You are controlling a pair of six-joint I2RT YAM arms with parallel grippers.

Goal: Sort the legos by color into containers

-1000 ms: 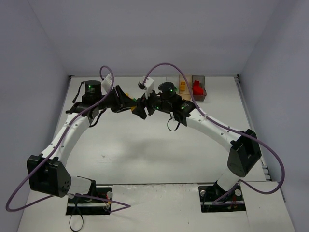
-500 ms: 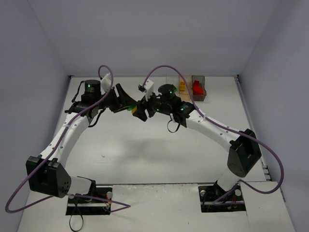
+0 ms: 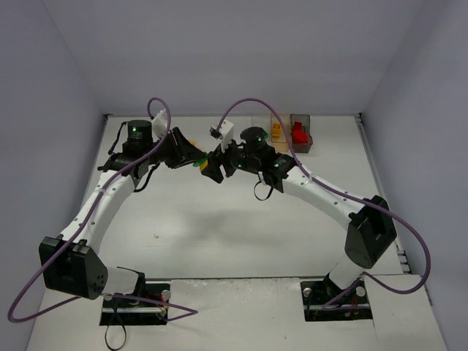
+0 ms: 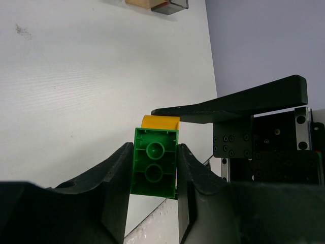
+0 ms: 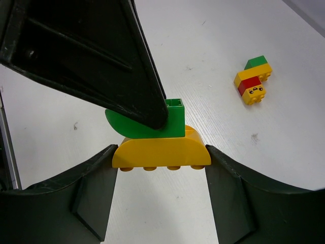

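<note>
Both clenched: left claw (image 4: 155, 155) on green brick (image 4: 153, 175), right claw (image 5: 161, 155) on attached yellow brick (image 5: 147, 151).

I see my left gripper (image 4: 152, 175) clamped on a green brick (image 4: 155, 152), with one black finger along each long side. A yellow brick (image 4: 160, 122) sits against its far end. The right gripper (image 4: 163, 120) reaches in from the right, and only one long finger (image 4: 238, 101) shows, touching the yellow brick. Far off on the white table (image 4: 76, 76), an orange-tinted container (image 4: 139, 2) and a dark container (image 4: 170, 5) are cropped.
</note>
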